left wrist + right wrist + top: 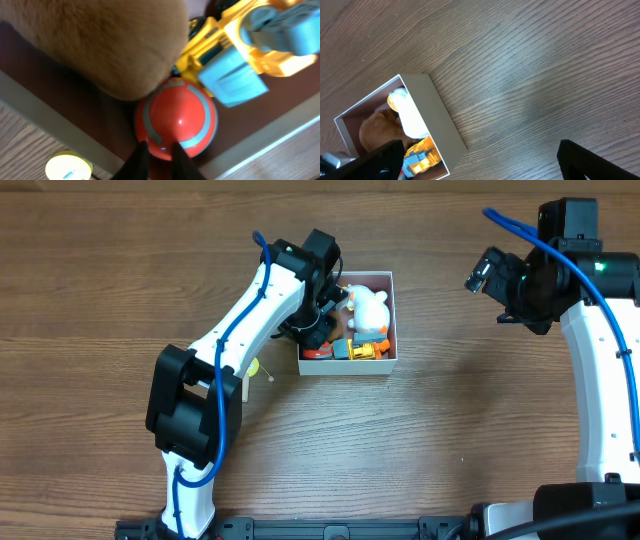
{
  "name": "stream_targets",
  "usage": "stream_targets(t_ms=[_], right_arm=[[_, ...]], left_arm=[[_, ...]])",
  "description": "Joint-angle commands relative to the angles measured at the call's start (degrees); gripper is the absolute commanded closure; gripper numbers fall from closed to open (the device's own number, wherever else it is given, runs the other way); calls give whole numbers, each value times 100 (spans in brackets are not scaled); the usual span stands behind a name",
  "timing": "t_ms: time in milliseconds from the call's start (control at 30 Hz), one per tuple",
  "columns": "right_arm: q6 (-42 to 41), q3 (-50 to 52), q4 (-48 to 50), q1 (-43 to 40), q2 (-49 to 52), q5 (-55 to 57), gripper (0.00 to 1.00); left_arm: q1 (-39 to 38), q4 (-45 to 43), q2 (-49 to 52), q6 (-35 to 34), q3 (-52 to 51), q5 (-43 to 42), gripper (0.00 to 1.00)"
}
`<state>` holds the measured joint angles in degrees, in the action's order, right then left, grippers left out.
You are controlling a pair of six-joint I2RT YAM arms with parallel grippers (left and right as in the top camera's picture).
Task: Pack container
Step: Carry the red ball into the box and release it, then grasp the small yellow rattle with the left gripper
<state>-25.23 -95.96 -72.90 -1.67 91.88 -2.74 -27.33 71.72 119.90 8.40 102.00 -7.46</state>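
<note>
The container (394, 320), a small white-walled box with a mauve inside, sits at the table's middle. It holds a brown plush toy, a white toy (368, 308), a yellow and blue truck (362, 351) and a red ball with a grey stripe (318, 352). My left gripper (318, 338) reaches into the box's left side. In the left wrist view its fingers (159, 157) are at the near edge of the red ball (177, 117), next to the truck (240, 55) and the plush toy (100, 40). My right gripper (485, 272) is open and empty, off to the right; its view shows the container (440, 117).
A small round yellow thing (253, 366) lies on the wood just outside the box's left wall, also in the left wrist view (67, 167). Bare wooden tabletop (545, 75) lies under my right gripper (480, 165).
</note>
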Motion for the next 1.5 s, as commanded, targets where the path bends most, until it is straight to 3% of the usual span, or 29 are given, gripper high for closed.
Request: stream_targets(t_ms=[0,67,167,333,467,533,700,733,967,1167,1300,1467], right_arm=[[17,2,37,0,-13,52,0],[17,2,35,0,-13,52,0],[20,2,37,0,-13,76,0],[20,2,31,0,-13,74,0],[20,2,-15,0,-13,74,0],[20,2,-48,0,-13,72,0],[17,2,-46,0,-13,72,0],[17,2,-48,0,-13,74,0],[20,2,-52,0,-13,74,0],[17,2,-22,0,-13,72,0],[17,2,-28,0,-13,74,0],[17,2,-48,0,-13,216,0]], left_arm=[[-7,-111,-149,-26,-236,-111,79],[-7,-98,-155,-33,-186,-114,86],[-2,243,-195,-138,433,-111,72],[44,1097,-341,-138,1897,-87,59],[271,1740,-479,-168,2581,-90,32],[629,2103,-520,-350,2564,-94,34],[1552,2271,-516,-855,1847,-485,43],[1718,2166,-516,-1005,1510,-444,51],[2114,1825,-903,-1274,1104,-214,55],[2116,1884,-2643,-1530,682,111,46],[2116,1250,-3311,-1775,-702,234,39],[2090,-221,-3289,-1893,-2728,-173,40]])
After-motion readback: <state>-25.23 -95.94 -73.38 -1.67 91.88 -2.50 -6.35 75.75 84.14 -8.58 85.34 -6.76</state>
